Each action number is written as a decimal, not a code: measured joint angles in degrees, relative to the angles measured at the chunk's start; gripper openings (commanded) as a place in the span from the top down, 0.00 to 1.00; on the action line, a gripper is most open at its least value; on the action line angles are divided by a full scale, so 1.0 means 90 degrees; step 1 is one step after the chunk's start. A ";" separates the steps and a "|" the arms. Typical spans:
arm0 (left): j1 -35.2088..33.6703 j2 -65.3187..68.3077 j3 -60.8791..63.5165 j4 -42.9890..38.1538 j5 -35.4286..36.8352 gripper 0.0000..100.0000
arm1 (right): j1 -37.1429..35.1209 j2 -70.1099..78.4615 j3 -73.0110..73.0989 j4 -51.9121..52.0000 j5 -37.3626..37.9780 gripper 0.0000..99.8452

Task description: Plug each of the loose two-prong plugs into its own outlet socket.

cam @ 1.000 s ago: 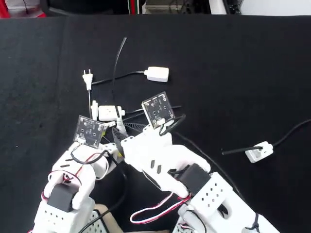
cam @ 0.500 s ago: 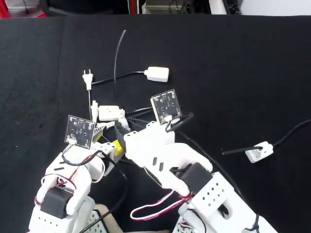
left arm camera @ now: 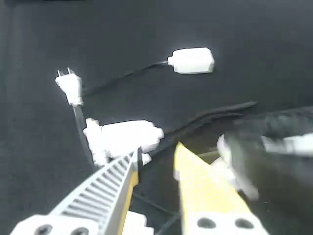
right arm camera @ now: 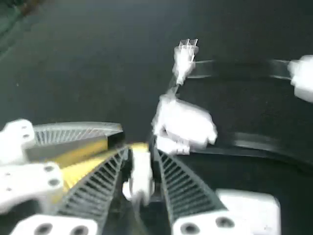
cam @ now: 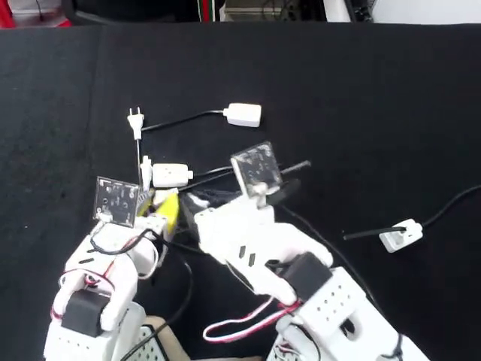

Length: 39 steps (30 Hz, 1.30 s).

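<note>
We look down on a black tabletop with two white robot arms side by side at its near edge. The left end effector is open, one grey ribbed finger and one yellow finger spread apart, with nothing between them. It hovers just in front of the near socket, a white block lying beside the arms. The right end effector is closed on a small white plug, pinched between its two ribbed fingers. The picture is too blurred for us to see the prongs. This end effector sits right beside the left one, close to the near socket.

Farther out, a loose plug lies flat with its two prongs pointing away from the arms. Its black cable runs back past the near socket; another runs to the far socket. Well apart, towards the right edge, a third socket rests on its own dark cable.
</note>
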 measured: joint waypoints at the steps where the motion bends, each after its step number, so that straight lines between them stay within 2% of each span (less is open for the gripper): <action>1: -0.0059 -0.0010 -0.0020 -0.0039 -0.0068 0.90 | -0.0020 0.0020 0.0010 0.0078 0.0029 0.99; 8: 0.0078 -0.0020 -0.0020 -0.0107 -0.0264 0.90 | -0.0020 0.0000 -0.0029 0.0215 0.0244 0.99; 11: 0.0068 -0.0020 -0.0020 0.0049 -0.0469 0.90 | 0.0293 0.0000 -0.0029 0.0215 0.0430 0.99; 17: -0.0860 -0.0020 -0.0020 0.0674 -0.1289 0.90 | 0.1397 0.0000 -0.0029 0.0527 0.1368 0.99; 20: -0.1289 -0.0029 -0.0020 0.1211 -0.1768 0.90 | 0.1612 0.0078 -0.0029 0.0860 0.1748 0.99; 24: -0.1729 -0.0039 0.0010 0.1817 -0.2432 0.90 | 0.1768 0.0703 -0.0029 0.0752 0.2032 0.99; 30: -0.2383 -0.0029 0.1045 0.1700 -0.3438 0.90 | 0.2110 0.2325 -0.0127 0.0205 0.2120 0.99; 34: -0.2706 -0.0029 0.1328 0.1573 -0.3614 0.90 | 0.2110 0.3096 -0.0371 0.0127 0.2120 0.99; 39: -0.2794 -0.0029 0.1348 0.1563 -0.3614 0.90 | 0.2129 0.3223 -0.0391 -0.0244 0.2071 0.99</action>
